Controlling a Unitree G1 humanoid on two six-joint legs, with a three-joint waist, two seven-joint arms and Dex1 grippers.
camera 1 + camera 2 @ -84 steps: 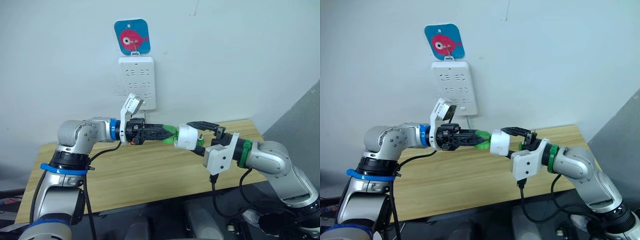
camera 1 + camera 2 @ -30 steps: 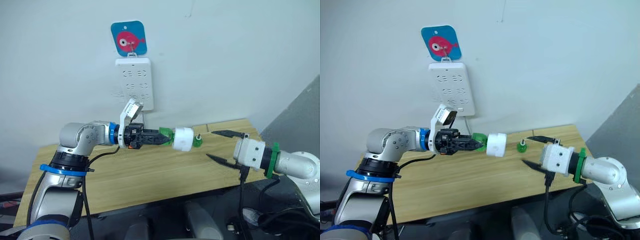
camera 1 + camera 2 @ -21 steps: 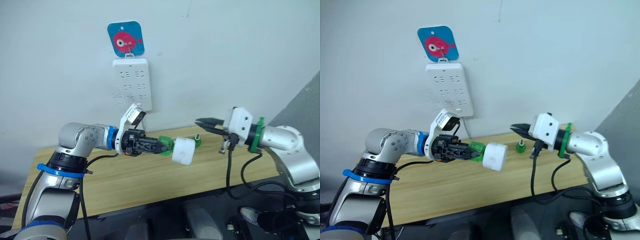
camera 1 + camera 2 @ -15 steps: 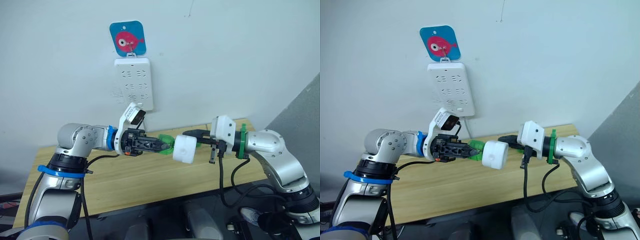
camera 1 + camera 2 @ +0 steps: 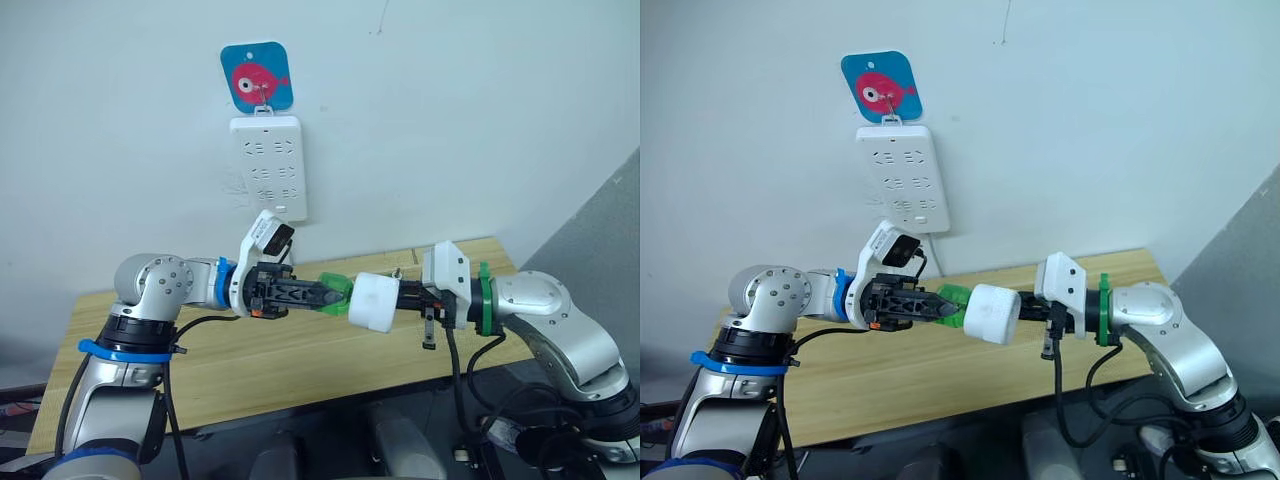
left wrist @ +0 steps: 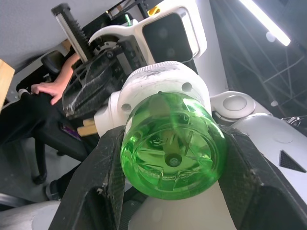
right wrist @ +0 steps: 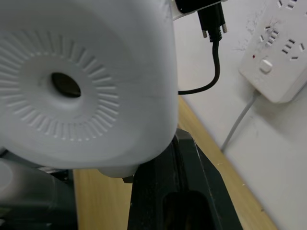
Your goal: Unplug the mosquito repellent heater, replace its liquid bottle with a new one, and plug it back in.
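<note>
Gripping the green bottle (image 5: 330,292), left tool (image 5: 318,294), right tool (image 5: 404,293) shut beside heater (image 5: 374,301), above table edge (image 5: 300,392)

Silver arms, blue and green rings, black cables

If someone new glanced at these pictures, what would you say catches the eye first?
Most striking is the mosquito repellent heater, held in mid-air above the wooden table between both arms. The left gripper is clamped on its green liquid bottle, while the right gripper reaches in at the white body from the other side. Behind, a white power strip hangs on the wall under a blue fish sign.
</note>
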